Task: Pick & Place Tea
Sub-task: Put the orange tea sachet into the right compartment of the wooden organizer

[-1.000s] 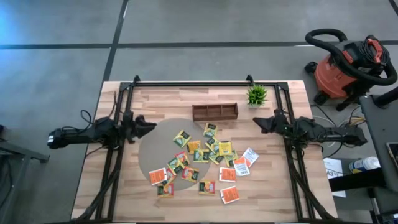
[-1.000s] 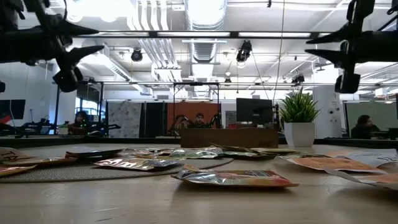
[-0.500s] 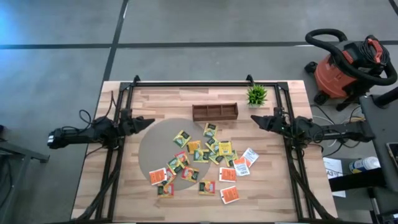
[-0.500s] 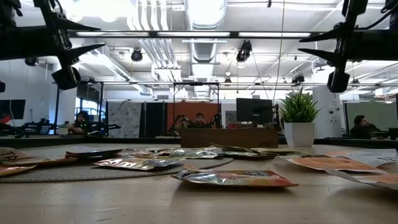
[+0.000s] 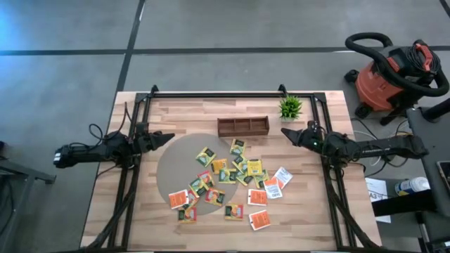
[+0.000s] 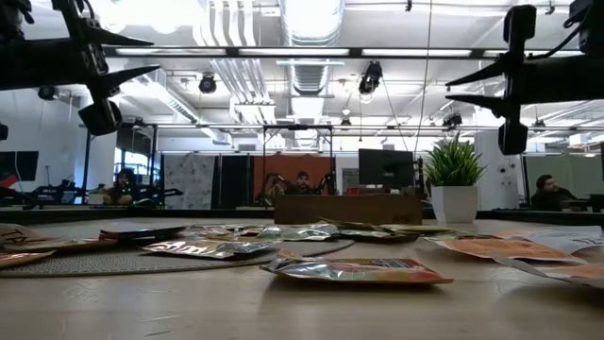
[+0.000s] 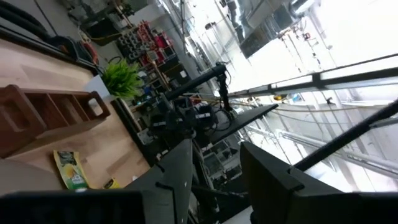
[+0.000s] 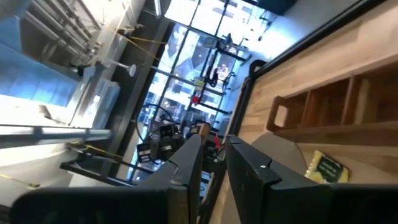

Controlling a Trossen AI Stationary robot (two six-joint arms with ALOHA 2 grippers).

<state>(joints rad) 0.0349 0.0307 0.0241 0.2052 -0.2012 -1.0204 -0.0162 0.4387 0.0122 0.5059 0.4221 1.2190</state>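
We see the tea sachets (image 5: pixel 228 184) scattered flat over the middle and near part of the wooden table (image 5: pixel 316 218), a loose spread running from the far middle toward the near edge. They are square, so none has a real long axis; each lies turned its own way, many with corners pointing diagonally across the boards. About half rest on a round grey mat (image 5: pixel 169 165), the rest on bare wood to the right of it. The yellow and green ones cluster near the centre, the orange-red ones lie along the near side, and two white-blue ones (image 5: pixel 279 178) sit at the right fringe. Some carry a small dark label, but we cannot read any writing or brand on them. In the low view the nearest sachet (image 6: pixel 354 271) lies flat with a shiny, slightly puffed face.

Beyond the spread, the brown three-compartment tray (image 5: pixel 242 126) stands with its long side across the table, and a small potted plant (image 5: pixel 290 107) stands just right of it, apart.

The left gripper (image 5: pixel 169 138) hangs above the mat's left edge, fingers parted, holding nothing. The right gripper (image 5: pixel 285 133) hangs right of the tray, its fingers (image 8: pixel 186 165) a narrow gap apart and empty. A red shop vacuum (image 5: pixel 394 74) stands on the floor off the table.
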